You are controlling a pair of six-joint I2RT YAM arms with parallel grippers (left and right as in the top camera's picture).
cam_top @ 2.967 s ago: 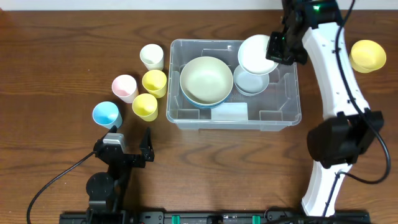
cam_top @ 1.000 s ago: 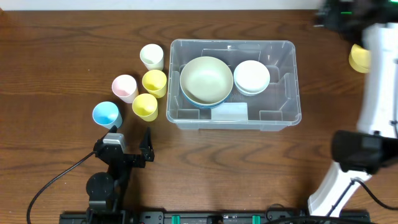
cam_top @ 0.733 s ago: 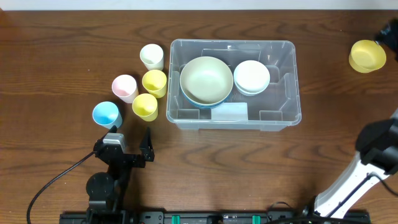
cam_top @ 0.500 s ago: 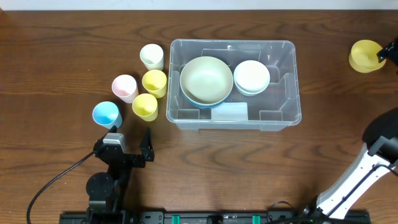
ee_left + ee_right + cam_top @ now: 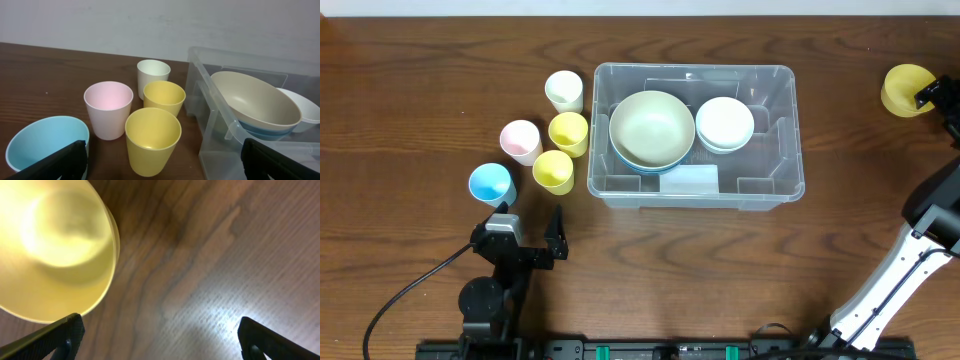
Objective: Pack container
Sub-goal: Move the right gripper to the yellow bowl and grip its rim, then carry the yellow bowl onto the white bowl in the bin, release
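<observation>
The clear container (image 5: 798, 150) stands mid-table, also in the left wrist view (image 5: 220, 130). Inside lie a beige bowl (image 5: 651, 128) on a blue one and a stack of white bowls (image 5: 725, 123). A yellow bowl (image 5: 907, 90) sits at the far right; the right wrist view shows it from above (image 5: 55, 250). My right gripper (image 5: 938, 98) is open right beside that bowl, its jaws over bare wood (image 5: 160, 340). My left gripper (image 5: 530, 218) rests open near the front left, looking over the cups (image 5: 162, 167), holding nothing.
Several cups stand left of the container: cream (image 5: 564, 91), pink (image 5: 520, 141), two yellow (image 5: 568, 132) (image 5: 553, 171), blue (image 5: 490, 184). The nearest yellow cup (image 5: 152, 140) is just ahead of my left jaws. The right arm runs along the table's right edge.
My right gripper has let go of a white bowl, now on the stack in the container, and has swung right to the yellow bowl. The left arm has not moved.
</observation>
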